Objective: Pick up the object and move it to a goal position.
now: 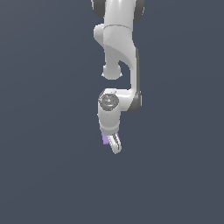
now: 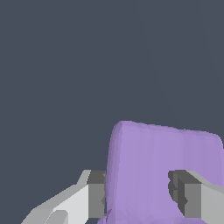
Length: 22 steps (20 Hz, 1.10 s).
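The light-purple block (image 2: pixel 162 170) sits between the two fingers of the tool (image 2: pixel 140 194), whose dark pads (image 2: pixel 97 194) press against its sides; the tool is closed on it to about the block's own width. In the exterior view only a sliver of the block (image 1: pixel 105 139) shows beside the tool (image 1: pixel 114 144), which hangs from the white arm (image 1: pixel 120 48). Behind everything lies a plain dark grey-blue surface (image 1: pixel 43 131); whether the block touches it is hard to judge.

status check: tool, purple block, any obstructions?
Tool shut on purple block, pads on two opposite sides. Block mostly hidden behind fingers in exterior view. Nothing else visible nearby.
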Tool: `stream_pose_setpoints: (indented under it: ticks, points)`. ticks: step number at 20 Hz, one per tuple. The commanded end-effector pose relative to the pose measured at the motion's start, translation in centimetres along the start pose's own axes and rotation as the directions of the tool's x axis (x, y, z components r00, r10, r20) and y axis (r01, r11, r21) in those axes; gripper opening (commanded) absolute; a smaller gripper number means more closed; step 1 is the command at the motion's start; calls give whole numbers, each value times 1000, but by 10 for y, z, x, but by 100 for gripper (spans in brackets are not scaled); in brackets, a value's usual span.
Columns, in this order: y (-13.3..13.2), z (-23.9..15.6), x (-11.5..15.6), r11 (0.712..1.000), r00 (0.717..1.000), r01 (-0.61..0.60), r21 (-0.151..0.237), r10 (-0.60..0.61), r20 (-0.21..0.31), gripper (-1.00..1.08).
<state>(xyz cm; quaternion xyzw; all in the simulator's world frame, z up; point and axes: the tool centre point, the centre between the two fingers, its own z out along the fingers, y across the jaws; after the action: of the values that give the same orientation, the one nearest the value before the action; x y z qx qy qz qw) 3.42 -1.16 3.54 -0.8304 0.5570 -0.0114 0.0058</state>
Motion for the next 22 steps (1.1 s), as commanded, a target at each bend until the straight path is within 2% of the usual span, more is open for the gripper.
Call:
stream_pose_setpoints:
  ticks: [1, 4, 5, 13, 22]
  points:
    - [6, 12, -10, 1000, 1000, 9, -22, -8, 13, -100]
    - [6, 12, -10, 1000, 1000, 9, -22, -8, 13, -100]
    - [-2, -3, 0, 1000, 1000, 2, 5, -2, -1, -100]
    - [2, -19, 3, 1000, 1000, 2, 4, -2, 0, -100]
    - [18, -80, 14, 1000, 1000, 2, 0, -2, 3, -100]
